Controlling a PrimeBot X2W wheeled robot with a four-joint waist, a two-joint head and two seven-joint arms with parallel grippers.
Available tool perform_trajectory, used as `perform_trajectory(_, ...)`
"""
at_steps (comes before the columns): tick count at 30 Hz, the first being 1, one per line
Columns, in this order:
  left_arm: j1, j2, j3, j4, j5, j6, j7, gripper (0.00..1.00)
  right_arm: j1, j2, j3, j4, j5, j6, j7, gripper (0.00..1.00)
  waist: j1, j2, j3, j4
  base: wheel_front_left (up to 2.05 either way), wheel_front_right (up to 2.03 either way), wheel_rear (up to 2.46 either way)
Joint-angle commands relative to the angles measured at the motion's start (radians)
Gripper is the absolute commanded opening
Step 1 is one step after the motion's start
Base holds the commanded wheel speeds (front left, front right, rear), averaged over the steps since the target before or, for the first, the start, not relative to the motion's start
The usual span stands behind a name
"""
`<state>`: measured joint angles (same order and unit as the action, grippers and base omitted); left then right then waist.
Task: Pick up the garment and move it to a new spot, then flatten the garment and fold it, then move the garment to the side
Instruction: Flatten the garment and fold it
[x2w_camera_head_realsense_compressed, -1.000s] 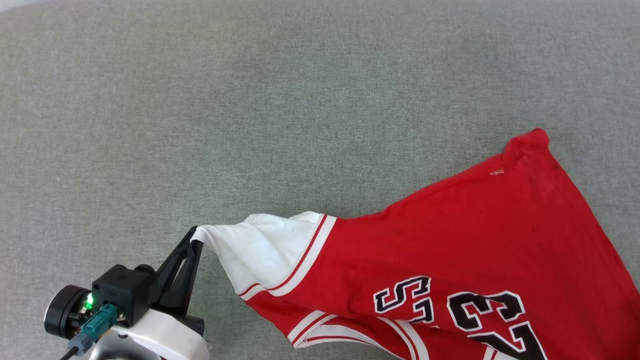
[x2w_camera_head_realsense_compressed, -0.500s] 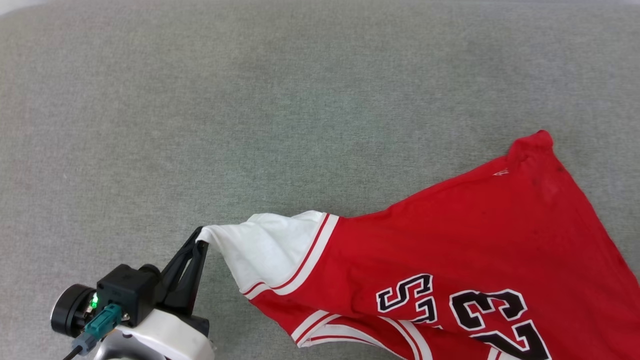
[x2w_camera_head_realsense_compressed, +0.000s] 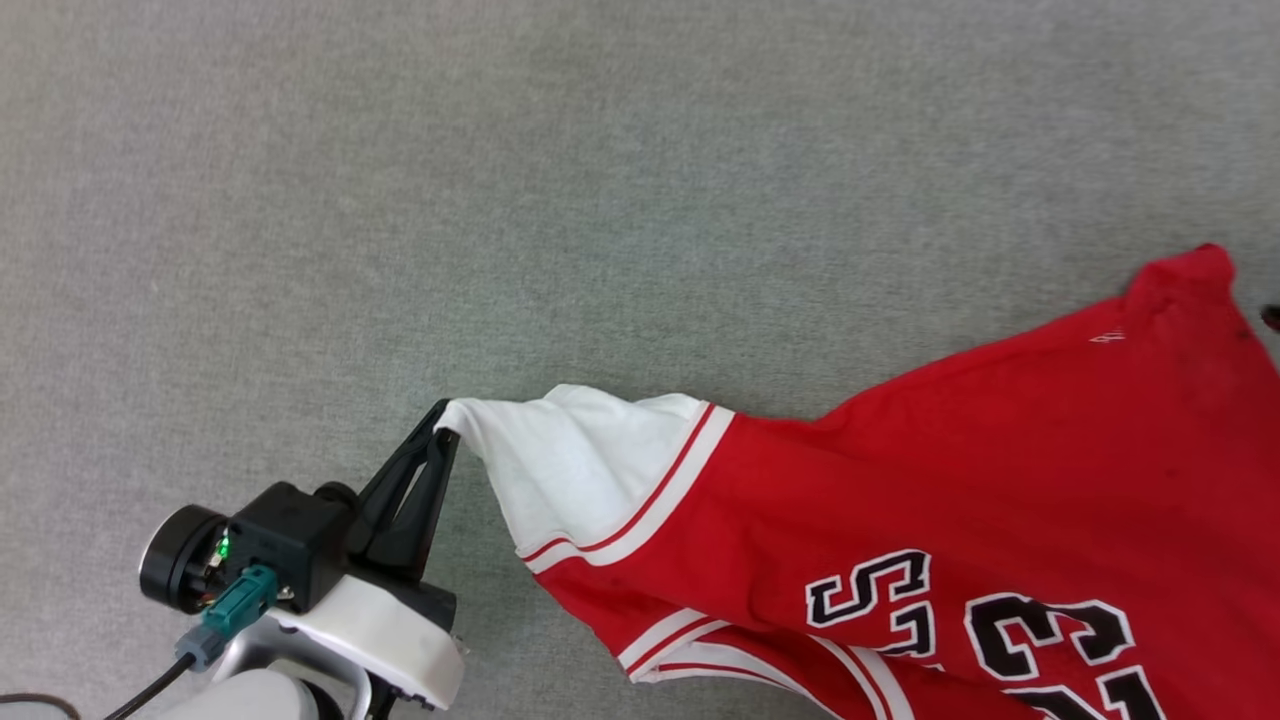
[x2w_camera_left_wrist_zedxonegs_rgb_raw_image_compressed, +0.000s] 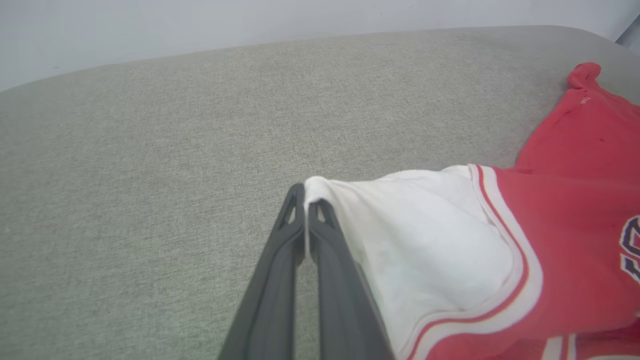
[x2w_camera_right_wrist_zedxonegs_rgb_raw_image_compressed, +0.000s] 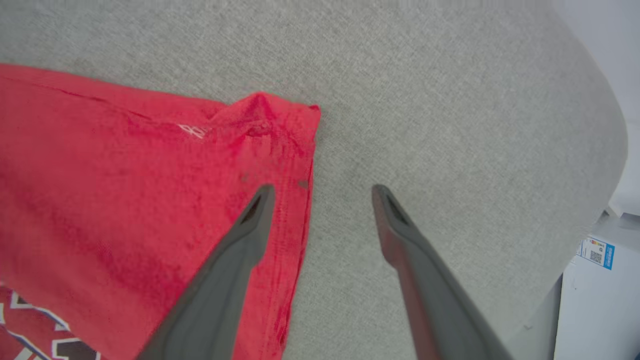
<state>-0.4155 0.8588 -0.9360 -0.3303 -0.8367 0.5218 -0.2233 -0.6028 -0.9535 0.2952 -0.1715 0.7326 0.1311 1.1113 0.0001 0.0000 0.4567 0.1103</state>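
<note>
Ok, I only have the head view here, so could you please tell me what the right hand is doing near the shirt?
Observer: The right hand is open and holds nothing. One finger is over the shirt by its red edge, the other over the bare grey surface.
Operator: Thank you. Is anything standing beside the surface on that side?
Observer: Yes, a white cabinet with a blue label stands just past the rounded edge.
Operator: And what lies beyond the far edge?
Observer: The left wrist view shows a pale wall behind it.
</note>
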Motion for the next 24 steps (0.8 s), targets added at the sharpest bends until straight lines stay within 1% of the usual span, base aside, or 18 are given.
perform_trajectory(1, -0.018, -0.009, 0.0, 0.002, 0.009, -0.001, -0.002, 0.0, -0.067, 0.038, 0.037, 0.051, -0.028, -0.001, 0.018, 1.0, -0.0001, 0.0, 0.029, 0.02, 0.0, 0.0, 0.0)
perform_trajectory(2, -0.022, -0.011, 0.001, 0.003, 0.011, -0.001, -0.003, 0.0, -0.097, 0.058, 0.06, 0.079, -0.043, -0.001, 0.024, 1.0, -0.0001, 0.0, 0.037, 0.024, 0.0, 0.0, 0.0)
perform_trajectory(3, -0.022, -0.011, 0.001, 0.003, 0.011, -0.001, -0.003, 0.0, -0.097, 0.058, 0.06, 0.079, -0.043, -0.001, 0.024, 1.0, -0.0001, 0.0, 0.037, 0.024, 0.0, 0.0, 0.0)
perform_trajectory(5, -0.029, -0.017, 0.001, 0.003, 0.017, -0.003, -0.005, 0.0, -0.146, 0.086, 0.104, 0.136, -0.071, -0.001, 0.029, 1.0, -0.0001, 0.0, 0.055, 0.032, 0.0, 0.0, 0.0)
perform_trajectory(8, -0.037, -0.026, 0.001, 0.007, 0.022, -0.007, -0.008, 0.0, -0.179, 0.12, 0.163, 0.21, -0.089, -0.001, 0.026, 1.0, -0.0001, 0.0, 0.077, 0.041, 0.0, 0.0, 0.0)
perform_trajectory(12, -0.044, -0.038, 0.003, 0.017, 0.025, -0.011, -0.011, 0.0, -0.165, 0.147, 0.248, 0.285, -0.081, -0.001, 0.006, 1.0, -0.0001, 0.0, 0.092, 0.045, 0.0, 0.0, 0.0)
perform_trajectory(14, -0.044, -0.041, 0.002, 0.024, 0.024, -0.015, -0.011, 0.0, -0.157, 0.149, 0.282, 0.313, -0.065, -0.001, -0.005, 1.0, -0.0001, 0.0, 0.092, 0.045, 0.0, 0.0, 0.0)
perform_trajectory(15, -0.044, -0.043, 0.002, 0.029, 0.023, -0.017, -0.012, 0.0, -0.158, 0.15, 0.295, 0.322, -0.06, -0.001, -0.012, 0.43, -0.0001, 0.0, 0.088, 0.044, 0.0, 0.0, 0.0)
perform_trajectory(16, -0.044, -0.046, 0.002, 0.033, 0.022, -0.018, -0.012, 0.0, -0.164, 0.151, 0.299, 0.324, -0.052, -0.001, -0.031, 0.0, -0.0001, 0.0, 0.082, 0.043, 0.0, 0.0, 0.0)
perform_trajectory(20, -0.042, -0.051, 0.006, 0.053, 0.018, -0.028, -0.018, 0.0, -0.193, 0.138, 0.283, 0.333, -0.033, -0.001, -0.128, 0.0, -0.0001, 0.0, 0.034, 0.033, 0.0, 0.0, 0.0)
perform_trajectory(22, -0.037, -0.065, 0.021, 0.058, -0.007, -0.044, -0.022, 0.0, -0.202, 0.121, 0.276, 0.321, -0.025, -0.001, -0.18, 0.0, -0.0001, 0.0, 0.0, 0.028, 0.0, 0.0, 0.0)
perform_trajectory(24, -0.04, -0.045, 0.027, 0.079, -0.002, -0.053, -0.025, 0.0, -0.204, 0.109, 0.281, 0.306, -0.018, -0.001, -0.227, 0.0, -0.0001, 0.0, -0.037, 0.017, 0.0, 0.0, 0.0)
